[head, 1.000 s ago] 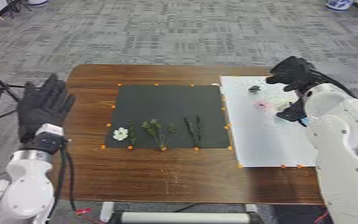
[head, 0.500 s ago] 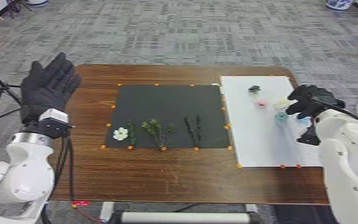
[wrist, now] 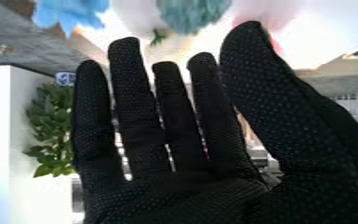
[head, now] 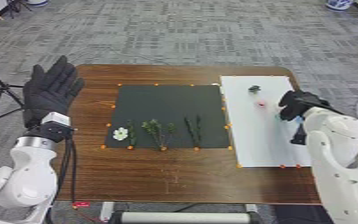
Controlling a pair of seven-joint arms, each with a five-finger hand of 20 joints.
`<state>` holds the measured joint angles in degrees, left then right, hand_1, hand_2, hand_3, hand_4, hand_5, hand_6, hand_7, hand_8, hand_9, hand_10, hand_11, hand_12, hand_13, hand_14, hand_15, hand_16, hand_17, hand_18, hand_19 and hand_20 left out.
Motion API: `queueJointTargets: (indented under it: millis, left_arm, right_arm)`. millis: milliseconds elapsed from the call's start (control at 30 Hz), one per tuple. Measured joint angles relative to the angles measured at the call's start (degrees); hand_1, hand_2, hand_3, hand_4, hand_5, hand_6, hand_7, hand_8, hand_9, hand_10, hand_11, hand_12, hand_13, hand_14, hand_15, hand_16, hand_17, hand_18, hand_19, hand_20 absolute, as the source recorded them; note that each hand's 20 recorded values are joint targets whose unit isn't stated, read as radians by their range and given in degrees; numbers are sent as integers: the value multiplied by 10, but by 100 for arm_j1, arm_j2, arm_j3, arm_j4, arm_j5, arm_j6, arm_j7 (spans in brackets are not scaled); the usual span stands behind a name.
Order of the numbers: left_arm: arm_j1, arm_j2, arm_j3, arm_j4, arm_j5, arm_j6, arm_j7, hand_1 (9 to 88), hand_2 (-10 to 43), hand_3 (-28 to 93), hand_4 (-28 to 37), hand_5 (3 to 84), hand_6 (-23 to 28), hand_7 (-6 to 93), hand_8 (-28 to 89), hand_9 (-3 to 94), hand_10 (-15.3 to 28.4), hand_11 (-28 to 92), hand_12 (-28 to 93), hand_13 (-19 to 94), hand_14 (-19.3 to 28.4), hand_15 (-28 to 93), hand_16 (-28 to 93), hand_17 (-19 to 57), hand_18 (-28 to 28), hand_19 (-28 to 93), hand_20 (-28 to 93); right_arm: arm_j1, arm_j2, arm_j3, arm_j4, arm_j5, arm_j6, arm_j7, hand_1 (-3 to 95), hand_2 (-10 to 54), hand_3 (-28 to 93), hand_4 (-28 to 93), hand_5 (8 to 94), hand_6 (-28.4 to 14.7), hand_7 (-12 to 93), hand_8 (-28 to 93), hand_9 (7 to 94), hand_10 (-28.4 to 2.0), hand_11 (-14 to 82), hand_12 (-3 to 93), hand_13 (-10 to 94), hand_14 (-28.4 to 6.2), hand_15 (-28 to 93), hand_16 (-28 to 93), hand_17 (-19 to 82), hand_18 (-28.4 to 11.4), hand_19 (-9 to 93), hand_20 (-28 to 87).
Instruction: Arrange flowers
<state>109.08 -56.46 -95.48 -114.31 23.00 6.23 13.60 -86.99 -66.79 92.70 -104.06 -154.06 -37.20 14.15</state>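
Black-gloved right hand (head: pixel 303 103), over the white sheet (head: pixel 257 142): fingers straight, slightly parted, thumb set apart. Blue flower (wrist: pixel 69 12) and teal flower (wrist: pixel 191 14) sit beyond its fingertips; pink flower (head: pixel 261 104), to its left. Left hand (head: pixel 49 95): fingers extended, slightly fanned; white flower (head: pixel 120 133) between both hands.

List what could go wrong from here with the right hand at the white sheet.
The right hand is near both the blue flower and the teal flower, so it might catch two at once or nudge one away. The pink flower lies close by and could get brushed aside too.
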Motion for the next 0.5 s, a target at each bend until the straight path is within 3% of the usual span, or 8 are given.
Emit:
queueJointTargets:
  millis: [233, 300, 400, 500]
  left_arm:
    - [-1, 0, -2, 3, -26, -44, -25, 262, 180, 604, -283, 365, 80, 55, -80, 254, 122, 138, 35, 172, 85, 103, -64, -76, 102, 327, 36]
    - [0, 0, -5, 3, -33, -49, -29, 261, 180, 605, -283, 365, 80, 56, -80, 254, 122, 138, 36, 172, 88, 106, -63, -77, 103, 328, 37]
    - [4, -4, -11, 3, -37, -61, -40, 259, 180, 607, -283, 365, 80, 56, -80, 255, 123, 141, 38, 175, 93, 108, -61, -79, 107, 329, 38]
    - [26, -29, -45, 1, -37, -85, -53, 260, 179, 606, -283, 366, 81, 54, -80, 256, 123, 142, 38, 177, 94, 108, -60, -80, 108, 329, 39]
  right_arm:
    - [-42, -13, -56, 138, -132, -86, -10, 507, -95, 783, -282, 547, -3, 143, -123, 543, -92, 97, 124, 547, -100, 372, 186, 234, -196, 672, 207]
    - [-64, -13, -92, 188, -177, -72, -9, 545, -95, 722, -283, 574, 6, 157, -131, 594, -89, 112, 139, 603, -65, 368, 298, 251, -190, 673, 216]
    - [-97, -24, -130, 248, -167, 123, 22, 580, -95, 673, -283, 624, 14, 174, -134, 658, -90, 149, 159, 637, -40, 386, 363, 263, -188, 680, 230]
    - [-121, -35, -169, 325, -91, 489, 113, 598, -95, 664, -282, 663, 17, 196, -70, 743, -71, 91, 295, 663, -34, 416, 400, 274, -189, 691, 265]
